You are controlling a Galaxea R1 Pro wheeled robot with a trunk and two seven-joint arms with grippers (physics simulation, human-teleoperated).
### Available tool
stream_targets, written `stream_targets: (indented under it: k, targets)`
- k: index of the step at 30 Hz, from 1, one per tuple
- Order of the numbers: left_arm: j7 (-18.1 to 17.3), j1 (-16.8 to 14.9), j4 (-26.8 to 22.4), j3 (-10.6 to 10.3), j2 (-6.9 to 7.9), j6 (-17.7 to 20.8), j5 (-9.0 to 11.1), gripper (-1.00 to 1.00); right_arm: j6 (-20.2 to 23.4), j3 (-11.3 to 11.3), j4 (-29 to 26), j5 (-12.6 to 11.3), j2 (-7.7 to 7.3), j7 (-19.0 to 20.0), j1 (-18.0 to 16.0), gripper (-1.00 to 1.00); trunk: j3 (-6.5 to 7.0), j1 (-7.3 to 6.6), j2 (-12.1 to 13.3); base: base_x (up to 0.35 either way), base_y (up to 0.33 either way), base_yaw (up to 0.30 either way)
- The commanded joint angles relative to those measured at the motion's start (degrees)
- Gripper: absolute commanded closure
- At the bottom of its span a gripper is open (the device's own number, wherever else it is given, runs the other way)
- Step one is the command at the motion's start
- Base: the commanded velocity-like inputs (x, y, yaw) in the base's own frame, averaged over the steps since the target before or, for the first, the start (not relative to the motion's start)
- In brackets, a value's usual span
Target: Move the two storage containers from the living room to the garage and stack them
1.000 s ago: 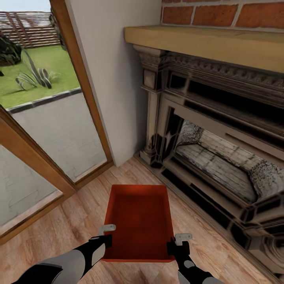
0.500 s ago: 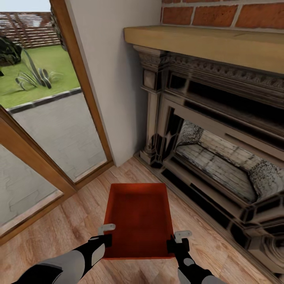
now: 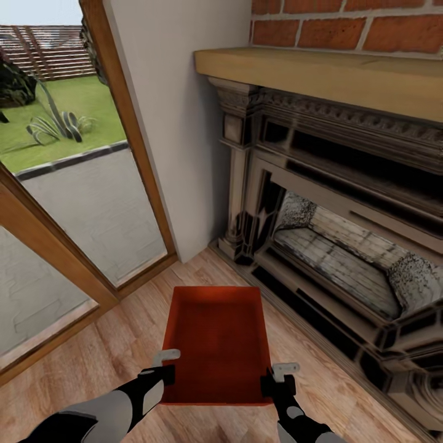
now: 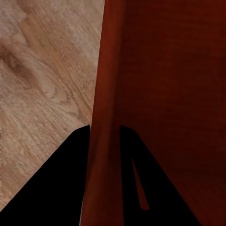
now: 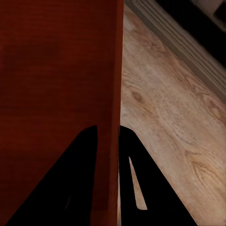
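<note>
**One bin in hand, still in the living room**

Both pincers, left pincer (image 3: 165,365) and right pincer (image 3: 278,376), are clenched on opposite side walls of one storage container (image 3: 215,344), held above the wood-plank floor (image 3: 92,363). The garage trip and stacking remain. The fireplace (image 3: 344,258) crowds the right side and the glass door (image 3: 67,209) the left.

Matt orange-red plastic container (image 3: 216,341), grained wood-plank floor (image 3: 104,357), rough brick fireplace (image 3: 344,27)
</note>
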Motion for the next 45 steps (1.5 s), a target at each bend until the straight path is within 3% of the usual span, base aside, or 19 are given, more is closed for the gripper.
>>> stream_targets:
  k: [1,45]
  targets:
    - [0.8,-0.1,-0.2,0.4,0.03,-0.6,-0.1,1.00,1.3,5.0,0.2,-5.2,-0.61,-0.8,0.0,1.00,0.05,0.01,0.0,0.000,0.000,0.000]
    - [0.8,-0.1,-0.2,0.4,0.03,-0.6,-0.1,1.00,1.4,5.0,0.2,-5.2,-0.70,-0.7,0.0,1.00,3.86,0.01,0.0,0.000,0.000,0.000]
